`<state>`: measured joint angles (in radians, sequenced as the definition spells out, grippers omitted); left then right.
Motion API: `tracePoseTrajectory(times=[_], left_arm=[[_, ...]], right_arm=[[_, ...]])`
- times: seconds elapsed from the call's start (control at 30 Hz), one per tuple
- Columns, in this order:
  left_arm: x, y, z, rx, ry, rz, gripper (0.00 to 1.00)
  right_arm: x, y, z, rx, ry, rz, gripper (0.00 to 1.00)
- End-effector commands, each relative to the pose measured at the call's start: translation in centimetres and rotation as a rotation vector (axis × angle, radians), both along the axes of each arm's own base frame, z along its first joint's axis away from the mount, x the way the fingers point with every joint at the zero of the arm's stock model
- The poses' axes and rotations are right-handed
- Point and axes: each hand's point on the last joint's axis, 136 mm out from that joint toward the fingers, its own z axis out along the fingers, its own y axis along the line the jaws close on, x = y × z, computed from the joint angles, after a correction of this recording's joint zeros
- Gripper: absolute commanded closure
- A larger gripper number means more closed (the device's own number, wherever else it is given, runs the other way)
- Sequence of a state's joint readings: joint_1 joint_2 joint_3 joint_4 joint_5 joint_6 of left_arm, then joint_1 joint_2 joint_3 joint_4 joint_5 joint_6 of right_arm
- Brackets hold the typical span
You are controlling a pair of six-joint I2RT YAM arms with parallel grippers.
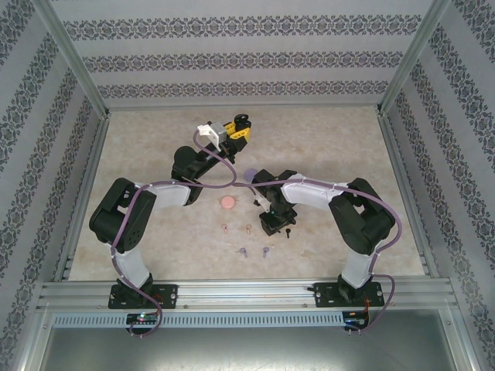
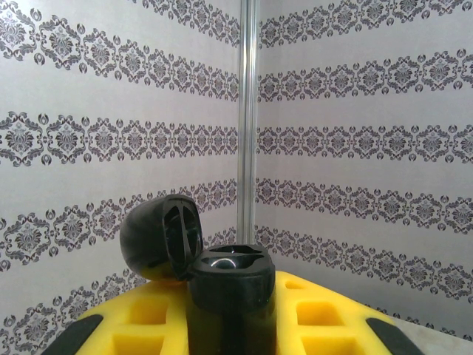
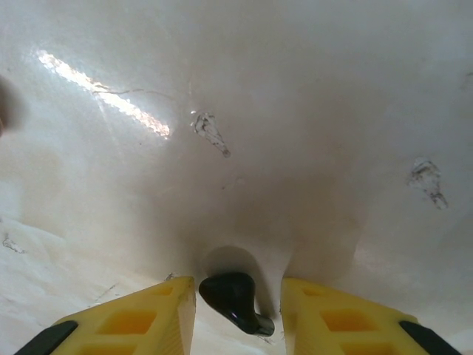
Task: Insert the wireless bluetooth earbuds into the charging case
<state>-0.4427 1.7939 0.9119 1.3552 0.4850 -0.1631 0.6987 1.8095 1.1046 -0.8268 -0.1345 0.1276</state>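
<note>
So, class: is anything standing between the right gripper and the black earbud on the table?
Nothing visible does. In the right wrist view the black earbud lies on the bare table, directly between the open fingers of the right gripper, with no other object in the gap.

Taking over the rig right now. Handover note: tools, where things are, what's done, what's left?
Left tool: shut on the black case, lid open; wells look empty.
Right tool: open, down at the table, straddling one black earbud, not yet gripped.
On the table: second black earbud, tan pair, purple pair, pink case.
Done: black case in hand and open.
Left: all six earbuds, starting with the black one under the right tool.
</note>
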Motion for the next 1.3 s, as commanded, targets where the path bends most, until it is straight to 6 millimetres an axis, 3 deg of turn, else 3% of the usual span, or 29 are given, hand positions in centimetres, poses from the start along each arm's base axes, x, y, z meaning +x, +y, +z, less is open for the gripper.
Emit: tracePoseTrajectory(times=[0.0,0.4,0.63,0.93,1.17,1.27], left_arm=[[-0.8,0.9,2.3,-0.042,-0.068,0.001,1.00],[-0.8,0.7,2.3,-0.047,-0.062,-0.015,1.00],[-0.7,0.5,2.2,-0.050,-0.055,-0.025,1.00],[-0.4,0.3,2.3,-0.051,-0.056,-0.032,1.00],[-0.5,-0.1,2.7,-0.043,-0.080,-0.052,1.00],[-0.6,-0.3,2.8,-0.033,-0.092,-0.069,1.00]], right_arm=[[0.8,1.2,-0.4,0.014,-0.028,0.015,0.65],[0.9,1.7,-0.5,0.020,-0.027,0.012,0.73],[1.3,1.9,1.0,0.055,-0.060,-0.012,0.76],[3.7,1.5,6.1,0.185,-0.184,-0.122,0.79],[6.5,-1.1,11.2,0.264,-0.311,-0.236,0.80],[8.1,-2.4,14.4,0.309,-0.396,-0.282,0.79]])
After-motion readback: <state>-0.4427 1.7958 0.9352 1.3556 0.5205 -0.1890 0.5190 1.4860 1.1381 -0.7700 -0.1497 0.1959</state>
